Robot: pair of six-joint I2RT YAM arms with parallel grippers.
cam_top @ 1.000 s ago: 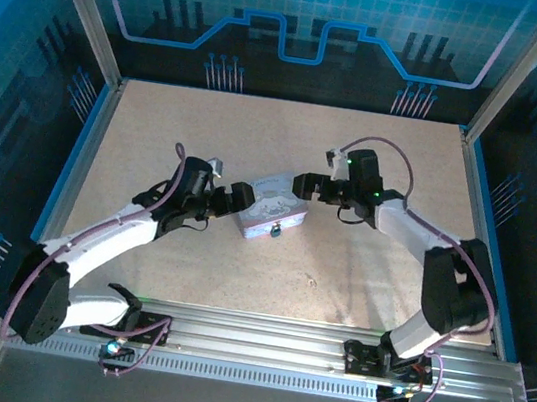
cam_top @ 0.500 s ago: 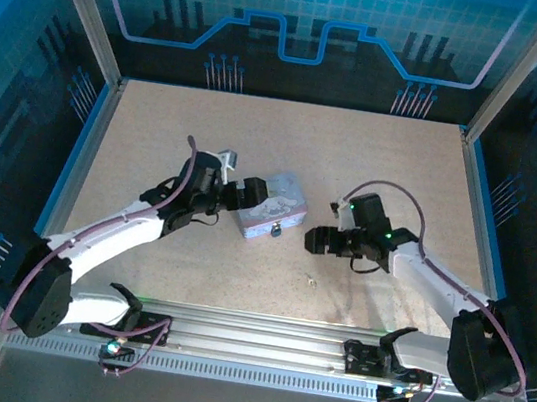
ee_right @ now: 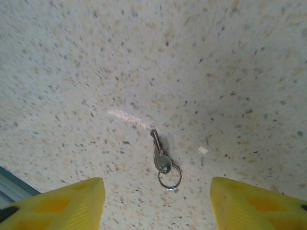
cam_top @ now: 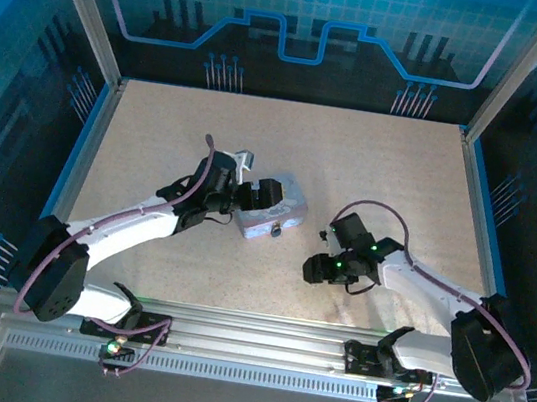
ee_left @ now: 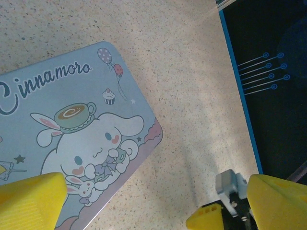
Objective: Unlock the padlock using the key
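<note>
1 key [ee_right: 161, 160], ringed, flat on worktop [ee_right: 216, 72] | 1 padlock [cam_top: 275, 230] at 1 tin's [ee_left: 72, 129] near side | left pincer [ee_left: 153, 201] apart, over tin corner | right pincer [ee_right: 158, 203] apart, above key

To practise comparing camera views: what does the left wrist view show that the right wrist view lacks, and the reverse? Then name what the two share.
Left wrist view: the cartoon-printed tin, lid up, partly behind one yellow finger of the left gripper, plus the blue edge strip beside the table.

Right wrist view: the key on its ring, lying flat and untouched between the fingers of the right gripper.

Shared: the speckled table and a pair of yellow fingers set wide apart.
</note>
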